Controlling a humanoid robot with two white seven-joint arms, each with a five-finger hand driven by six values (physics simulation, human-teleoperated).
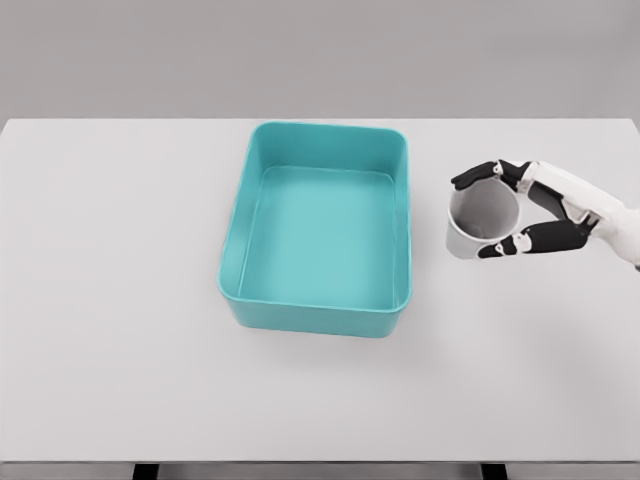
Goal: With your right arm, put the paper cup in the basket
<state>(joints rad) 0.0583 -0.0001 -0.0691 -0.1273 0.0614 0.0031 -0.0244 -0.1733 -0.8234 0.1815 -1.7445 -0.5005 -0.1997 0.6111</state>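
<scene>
Item one, frame centre: teal basket (238, 262), resting on the white table (110, 300). Item two, right of frame: paper cup (480, 220), your right hand (535, 207) clasping its rim. Likely light, crushable; grip the wall gently.

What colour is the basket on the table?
The basket is teal, a blue-green turquoise, inside and out; it shows plainly in the head view.

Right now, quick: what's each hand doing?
Left hand: not in view.
Right hand: fingers closed around the paper cup, right of the teal basket, cup not yet inside.
</scene>
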